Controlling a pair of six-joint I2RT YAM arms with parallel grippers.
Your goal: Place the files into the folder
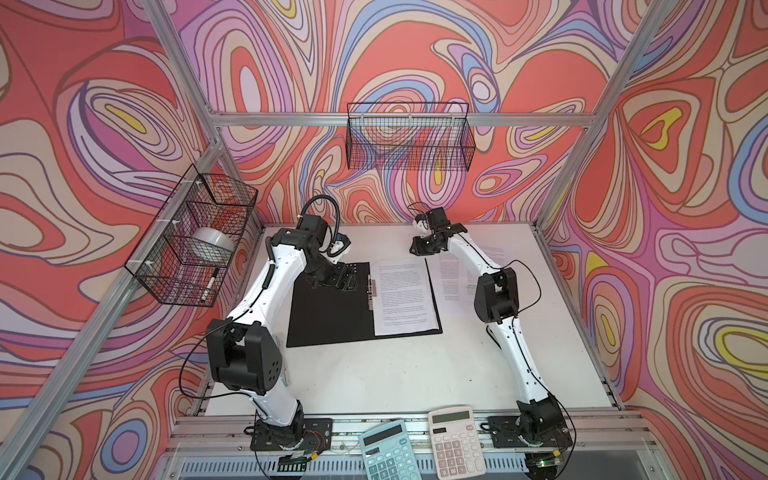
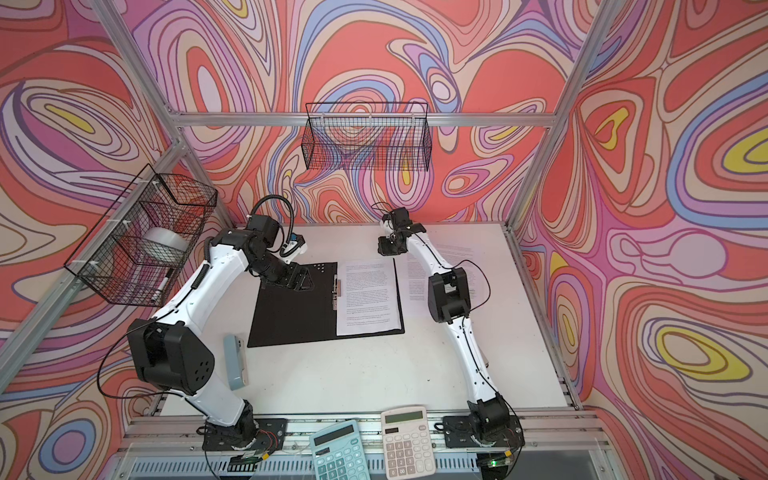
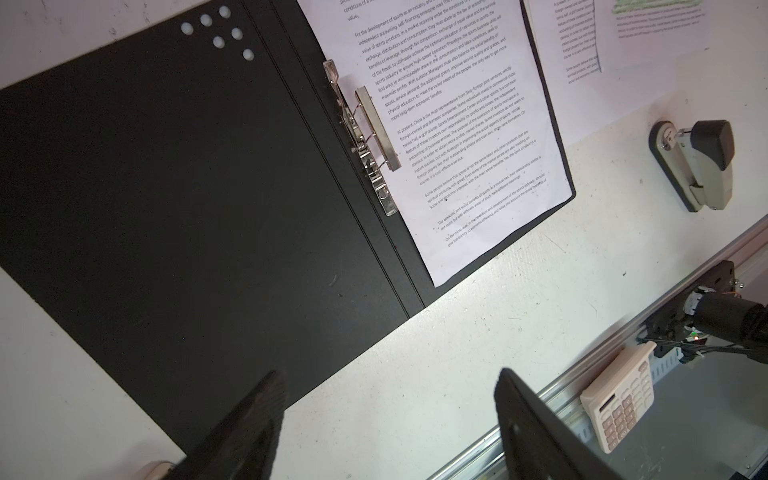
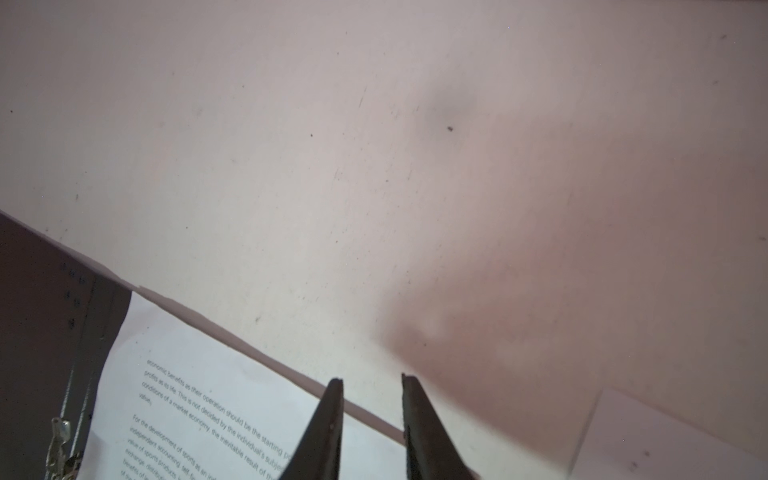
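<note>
We see folder [image 1: 328, 316] open on worktop [image 1: 415, 374], one sheet [image 1: 405, 299] inside reading "For the development of sports"; left claw [image 3: 389, 374] wide apart, right claw [image 4: 372, 380] slightly apart.

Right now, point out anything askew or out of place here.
A blue calculator and a white calculator sit crooked on the front rail, off the tabletop. Loose sheets lie outside the open folder, beside its right edge, while one sheet lies squarely inside. Nothing looks spilled or damaged.
</note>
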